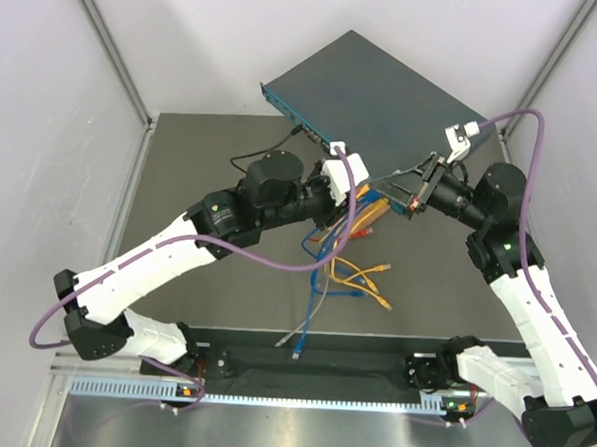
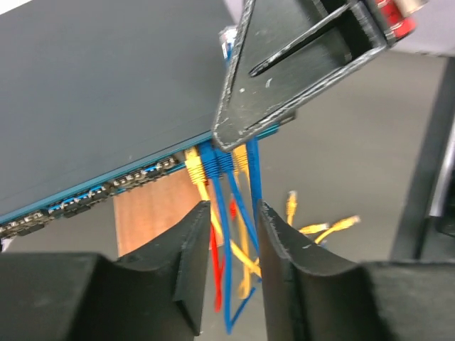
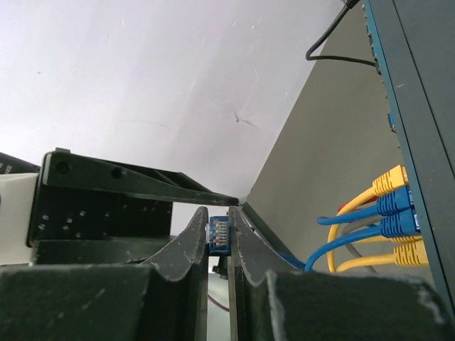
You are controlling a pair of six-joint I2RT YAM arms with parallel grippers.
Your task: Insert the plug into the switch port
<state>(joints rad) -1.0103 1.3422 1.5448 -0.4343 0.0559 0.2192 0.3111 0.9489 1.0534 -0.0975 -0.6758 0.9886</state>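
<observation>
Right jaws pinch the blue plug (image 3: 218, 234) by the switch (image 1: 385, 98) at the tabletop's far edge; left jaws open around hanging cables (image 2: 222, 213). Looks like a handover; next, left jaws close on the plug's cable and right jaws let go

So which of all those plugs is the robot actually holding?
The blue plug pinched in the right pincer. The other blue and yellow plugs are seated in the switch; loose yellow plugs lie on the table.
</observation>
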